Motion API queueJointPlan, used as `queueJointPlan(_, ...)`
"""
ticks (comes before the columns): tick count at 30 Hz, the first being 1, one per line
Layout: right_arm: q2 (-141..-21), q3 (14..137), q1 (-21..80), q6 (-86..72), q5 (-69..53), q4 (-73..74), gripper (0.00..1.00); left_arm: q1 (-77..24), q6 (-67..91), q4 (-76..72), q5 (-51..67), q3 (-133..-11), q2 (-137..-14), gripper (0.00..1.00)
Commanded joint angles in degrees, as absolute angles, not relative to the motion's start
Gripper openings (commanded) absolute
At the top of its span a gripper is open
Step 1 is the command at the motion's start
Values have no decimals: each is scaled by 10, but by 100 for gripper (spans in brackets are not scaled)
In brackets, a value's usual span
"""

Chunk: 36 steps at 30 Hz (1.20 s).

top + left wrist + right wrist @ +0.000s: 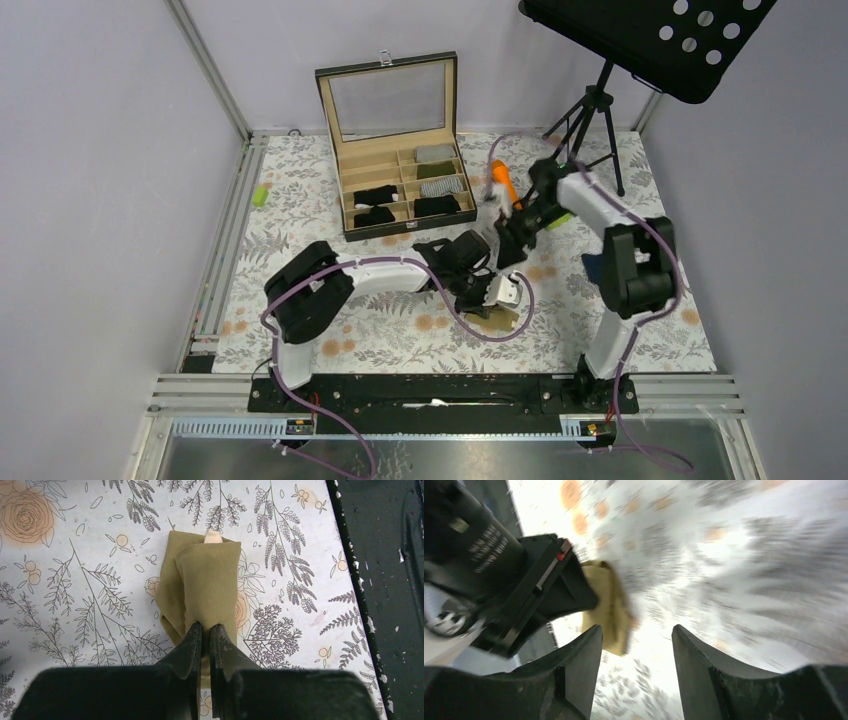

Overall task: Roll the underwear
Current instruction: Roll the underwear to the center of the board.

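Left gripper point(206, 630) pinched tight on the near edge of the folded olive-tan briefs point(205, 580), mid floral mat point(75, 580). Right gripper point(636, 635) spread, empty. Rolling step, I'd say: next, curl that edge away snugly.

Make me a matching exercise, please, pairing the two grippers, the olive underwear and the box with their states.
Things:
1. left gripper
2. right gripper
3. olive underwear
4. box

States:
a. lid raised
b. open, holding nothing
c. folded into a narrow bundle
d. shut on the fabric's near end

Pairs: 1-d, 2-b, 3-c, 4-a
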State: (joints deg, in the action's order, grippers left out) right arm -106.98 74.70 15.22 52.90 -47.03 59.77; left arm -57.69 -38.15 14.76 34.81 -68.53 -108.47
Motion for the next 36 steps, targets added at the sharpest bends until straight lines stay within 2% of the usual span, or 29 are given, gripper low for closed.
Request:
queueJointPlan(1,-976,872,69,514,-448,654,61,-585,-381,228,351,-723,-1117,0)
queueJointPlan(5,-858,844,-29,345,-404,519,63,-584,-342,262,337,-761,-1138,0)
queueJointPlan(9,-697,748,-37,297,-321,437,68,-575,-284,366,401,-857,-1208,0)
queueJointPlan(12,-549,654,-37,261,-256,383,82,-561,-232,422,460,-913,-1263,0)
queueJointPlan(13,-508,625,-37,244,-241,380,86,-555,-218,427,474,-929,-1279,0)
queueJointPlan(16,-439,616,-37,265,-310,456,81,-534,-174,442,472,-968,-1331,0)
queueJointPlan(19,-427,624,-37,340,-380,578,70,-517,-169,482,488,-1020,-1383,0)
queueJointPlan(21,-428,607,-37,408,-388,644,65,-506,-156,483,510,-1035,-1401,0)
queueJointPlan(27,-456,533,-36,621,-347,705,63,-490,-136,482,545,-1058,-1431,0)
queueJointPlan(32,-461,482,-7,703,-371,640,68,-483,-134,484,558,-1047,-1438,0)
queueJointPlan(36,-501,431,157,670,-291,526,67,-482,-135,483,558,-1036,-1437,0)
